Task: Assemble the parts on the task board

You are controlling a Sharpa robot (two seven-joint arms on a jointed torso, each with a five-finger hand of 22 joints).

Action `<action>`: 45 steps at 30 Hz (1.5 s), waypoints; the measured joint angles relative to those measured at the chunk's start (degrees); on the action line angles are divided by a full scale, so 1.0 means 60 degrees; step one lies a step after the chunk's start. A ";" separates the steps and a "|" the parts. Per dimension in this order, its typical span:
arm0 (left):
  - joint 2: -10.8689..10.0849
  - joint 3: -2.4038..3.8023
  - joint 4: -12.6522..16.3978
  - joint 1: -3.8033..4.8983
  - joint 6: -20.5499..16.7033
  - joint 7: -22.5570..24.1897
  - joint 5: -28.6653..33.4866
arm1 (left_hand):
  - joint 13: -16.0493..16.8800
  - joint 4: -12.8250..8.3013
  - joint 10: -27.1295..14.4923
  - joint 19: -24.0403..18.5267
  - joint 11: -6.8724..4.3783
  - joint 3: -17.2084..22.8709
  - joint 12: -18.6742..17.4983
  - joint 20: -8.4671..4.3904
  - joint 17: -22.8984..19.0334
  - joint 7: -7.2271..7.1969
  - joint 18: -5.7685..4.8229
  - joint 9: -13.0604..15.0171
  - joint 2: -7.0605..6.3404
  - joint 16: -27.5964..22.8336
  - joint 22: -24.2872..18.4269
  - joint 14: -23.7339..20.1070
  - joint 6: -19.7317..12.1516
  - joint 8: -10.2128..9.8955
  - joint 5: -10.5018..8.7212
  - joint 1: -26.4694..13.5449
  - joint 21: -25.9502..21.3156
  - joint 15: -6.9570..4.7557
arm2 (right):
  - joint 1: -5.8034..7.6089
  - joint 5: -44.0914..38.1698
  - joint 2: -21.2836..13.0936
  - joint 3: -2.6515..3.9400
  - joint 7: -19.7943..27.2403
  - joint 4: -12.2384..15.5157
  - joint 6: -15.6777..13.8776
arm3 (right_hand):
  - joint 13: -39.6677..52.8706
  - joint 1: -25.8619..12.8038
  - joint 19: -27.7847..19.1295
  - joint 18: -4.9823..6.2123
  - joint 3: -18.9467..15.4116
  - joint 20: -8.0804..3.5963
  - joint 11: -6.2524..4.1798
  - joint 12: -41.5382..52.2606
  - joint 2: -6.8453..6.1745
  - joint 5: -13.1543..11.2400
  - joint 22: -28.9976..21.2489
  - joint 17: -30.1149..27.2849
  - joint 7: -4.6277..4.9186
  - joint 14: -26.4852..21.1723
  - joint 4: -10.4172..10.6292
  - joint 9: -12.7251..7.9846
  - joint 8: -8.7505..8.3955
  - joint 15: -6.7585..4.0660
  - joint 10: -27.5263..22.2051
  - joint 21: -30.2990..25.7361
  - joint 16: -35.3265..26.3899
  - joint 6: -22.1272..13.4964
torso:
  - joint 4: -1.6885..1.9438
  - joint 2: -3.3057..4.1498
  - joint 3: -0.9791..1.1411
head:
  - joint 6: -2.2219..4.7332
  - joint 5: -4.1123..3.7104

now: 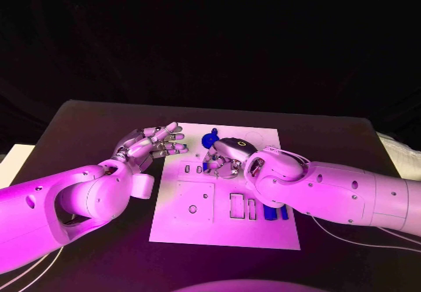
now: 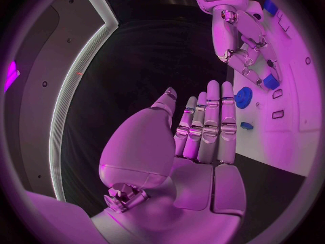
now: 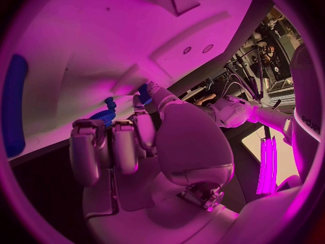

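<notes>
White task board (image 1: 198, 225) | blue gear-like part (image 1: 208, 139) at far edge

The left arm (image 1: 79, 201) reaches in from the near left, its left hand (image 1: 151, 143) raised and tipped downward with the fingers (image 2: 210, 119) extended side by side, holding nothing. The right arm (image 1: 342, 191) crosses in from the right, forearm angled toward the middle. The right hand (image 1: 226, 159) points downward, its fingers (image 3: 125, 143) curled in; they grip a small blue part.
</notes>
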 measured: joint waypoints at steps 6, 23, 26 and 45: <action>0.0000 0.0000 -0.0002 0.0000 0.0002 0.0000 0.0000 | 0.0000 0.0000 0.0000 0.0000 0.0000 0.0000 0.0000 0.0000 0.0000 0.0000 0.0001 0.0000 0.0000 0.0000 0.0000 0.0000 0.0000 0.0000 0.0000 0.0000 0.0000 0.0000 | -0.0010 -0.0019 -0.0016 -0.0008 -0.0007 0.0002 0.0020 | -0.0005 -0.0118 0.0000 0.0000 -0.0016 0.0000 0.0067 -0.0244 -0.0118 0.0001 -0.0001 -0.0001 0.0111 0.0000 0.0016 -0.0046 -0.0165 0.0000 -0.0099 -0.0034 -0.0074 -0.0111 | 0.0005 -0.0001 0.0000 | -0.0007 -0.0010; 0.0002 0.0002 -0.0007 0.0000 0.0006 -0.0007 0.0004 | 0.0000 -0.0027 0.0034 0.0036 0.0034 -0.0027 0.0000 -0.0036 0.0033 0.0000 0.0000 0.0000 0.0051 -0.0038 -0.0010 0.0000 0.0000 0.0000 0.0000 0.0051 0.0000 0.0000 | -0.0020 -0.0043 -0.0011 -0.0028 -0.0032 -0.0001 0.0018 | -0.0038 -0.0440 -0.0035 0.0000 -0.0143 0.0035 0.0167 -0.0392 -0.0438 -0.0086 -0.0003 -0.0002 0.0226 0.0000 0.0144 -0.0124 -0.0276 0.0071 -0.0204 -0.0075 -0.0180 -0.0499 | 0.0005 -0.0003 -0.0006 | -0.0022 -0.0036; 0.0002 0.0001 -0.0007 0.0000 0.0007 -0.0009 0.0005 | 0.0000 -0.0027 0.0034 0.0036 0.0034 -0.0027 0.0000 -0.0035 0.0033 0.0000 0.0001 0.0000 0.0051 -0.0038 -0.0009 0.0000 0.0000 0.0000 0.0000 0.0051 0.0000 0.0000 | -0.0021 -0.0045 -0.0011 -0.0032 -0.0032 -0.0001 0.0008 | -0.0038 -0.0439 -0.0035 0.0001 -0.0143 0.0035 0.0167 -0.0392 -0.0438 -0.0088 -0.0003 -0.0002 0.0226 0.0000 0.0144 -0.0131 -0.0276 0.0070 -0.0204 -0.0075 -0.0180 -0.0499 | 0.0005 -0.0005 -0.0005 | -0.0018 -0.0036; 0.0002 -0.0001 -0.0015 0.0000 0.0013 -0.0043 0.0009 | 0.0000 -0.0027 0.0034 0.0035 0.0034 -0.0027 0.0000 -0.0035 0.0042 0.0000 0.0000 0.0000 0.0051 -0.0038 -0.0008 0.0000 0.0000 0.0000 0.0000 0.0052 -0.0046 0.0000 | -0.0049 -0.0050 -0.0119 -0.0071 -0.0051 0.0080 -0.0171 | -0.0220 -0.0725 -0.0151 0.0001 -0.0519 0.0157 0.0341 -0.1499 -0.0723 -0.0176 -0.0004 0.0004 0.0357 0.0016 0.0223 -0.0194 -0.0274 0.0191 -0.0647 -0.0184 -0.0362 -0.1252 | 0.0010 -0.0006 -0.0005 | -0.0010 -0.0036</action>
